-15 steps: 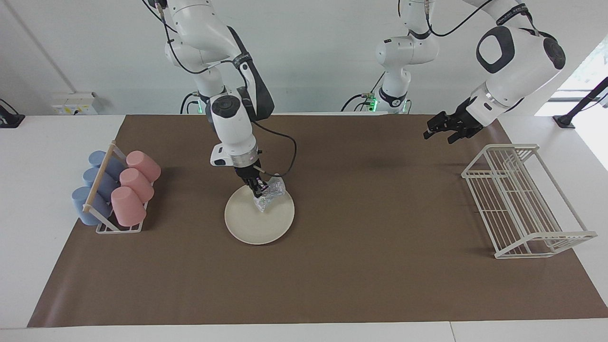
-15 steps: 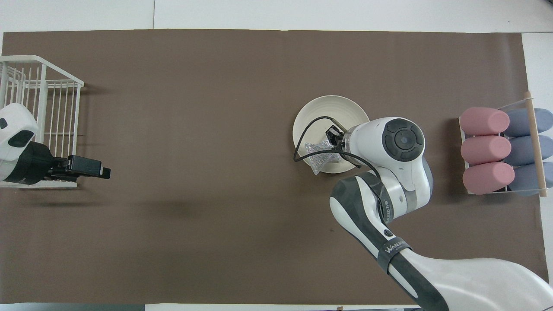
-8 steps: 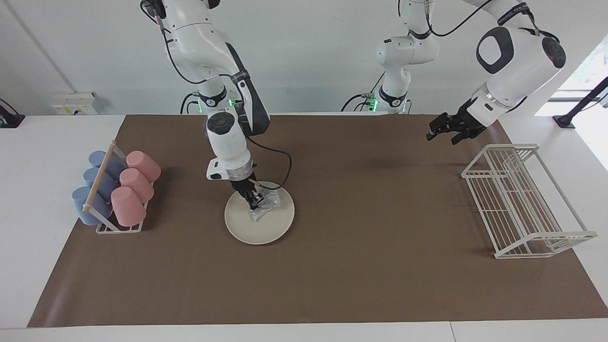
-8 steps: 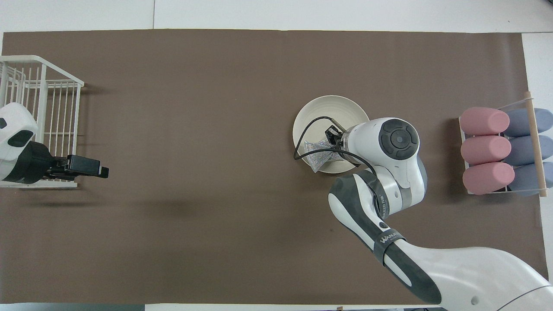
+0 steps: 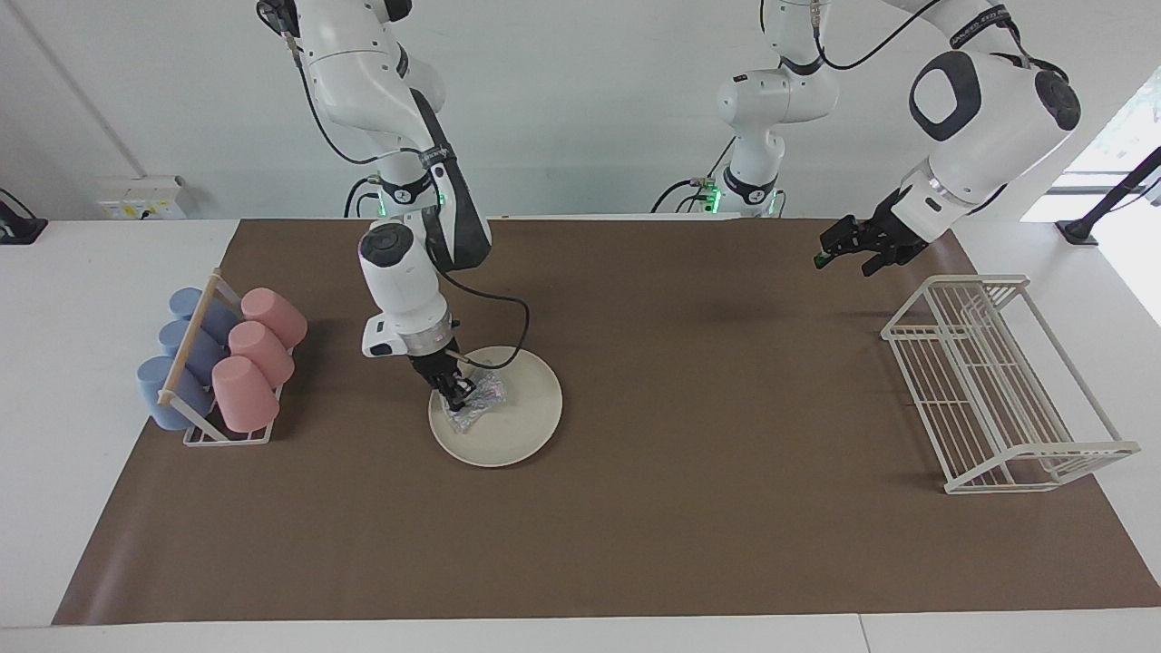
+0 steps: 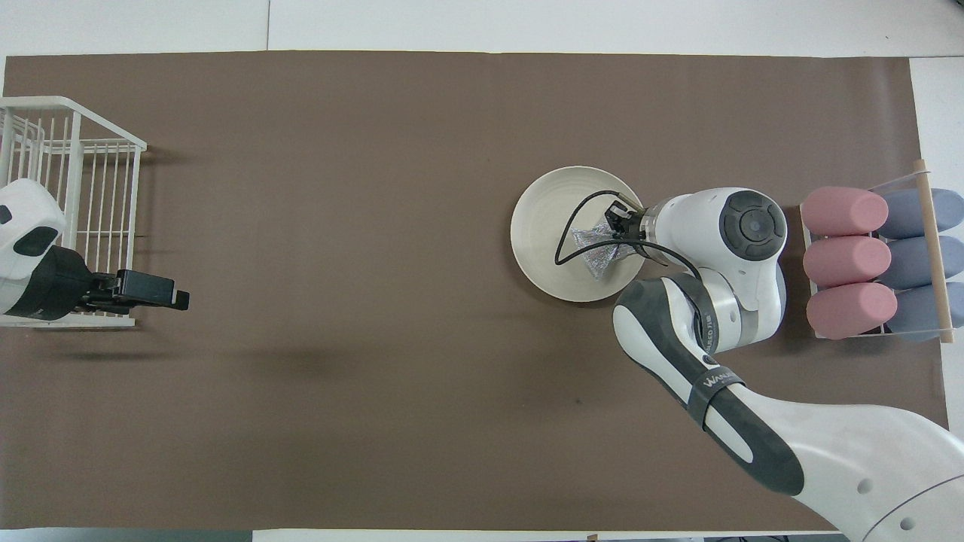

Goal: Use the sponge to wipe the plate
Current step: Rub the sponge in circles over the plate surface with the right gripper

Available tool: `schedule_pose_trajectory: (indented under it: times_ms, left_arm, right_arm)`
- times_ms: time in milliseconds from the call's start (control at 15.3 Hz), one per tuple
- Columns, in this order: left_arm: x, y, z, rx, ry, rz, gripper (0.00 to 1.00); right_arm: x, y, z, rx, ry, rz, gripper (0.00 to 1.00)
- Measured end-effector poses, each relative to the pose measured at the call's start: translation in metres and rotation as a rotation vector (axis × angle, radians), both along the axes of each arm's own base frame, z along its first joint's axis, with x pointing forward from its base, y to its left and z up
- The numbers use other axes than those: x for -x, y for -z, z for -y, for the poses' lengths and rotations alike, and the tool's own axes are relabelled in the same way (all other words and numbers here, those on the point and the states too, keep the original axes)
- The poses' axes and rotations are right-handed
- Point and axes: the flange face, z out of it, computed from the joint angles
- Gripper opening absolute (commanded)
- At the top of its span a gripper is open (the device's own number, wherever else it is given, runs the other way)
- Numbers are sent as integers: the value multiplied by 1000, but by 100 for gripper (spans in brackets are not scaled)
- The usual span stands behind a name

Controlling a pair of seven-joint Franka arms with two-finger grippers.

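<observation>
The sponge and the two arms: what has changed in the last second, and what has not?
The right gripper, shut on the sponge, dragged it across the plate toward the right arm's end of the table, from the middle to the part nearest the cup rack. The left gripper stayed still and waits near the wire rack. The plate, cups and racks stayed put.

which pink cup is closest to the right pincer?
The pink cup farthest from the robots in its row; the right pincer, holding the sponge on the plate, is closest to it.

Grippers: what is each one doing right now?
Right gripper: shut on the sponge, on the plate.
Left gripper: holds nothing; cannot tell.
</observation>
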Motion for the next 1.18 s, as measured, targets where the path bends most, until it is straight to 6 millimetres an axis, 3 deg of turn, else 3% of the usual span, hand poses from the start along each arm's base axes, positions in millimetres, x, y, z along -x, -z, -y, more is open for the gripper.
schedule_pose_trajectory:
  times_ms: [131, 327, 457, 719, 1045, 1176]
  left_arm:
    - [0, 0, 0, -1, -5, 2, 100]
    - [-5, 0, 2, -13, -69, 23, 100]
    - [-10, 1, 5, -23, -132, 46, 100]
    - [-15, 3, 5, -28, -181, 74, 100]
    - [-15, 3, 5, -28, -185, 75, 100]
    - [-16, 3, 5, -28, -186, 78, 100]
  right_arm:
    - [4, 0, -15, -10, 26, -6, 0]
    - [22, -1, -68, -36, 86, -21, 0]
    - [29, -1, -84, -42, 94, -27, 0]
    - [18, 0, -57, -30, 67, -17, 0]
    - [-4, 2, 13, 7, -23, 5, 0]
    - [-3, 2, 11, 8, -30, 5, 0]
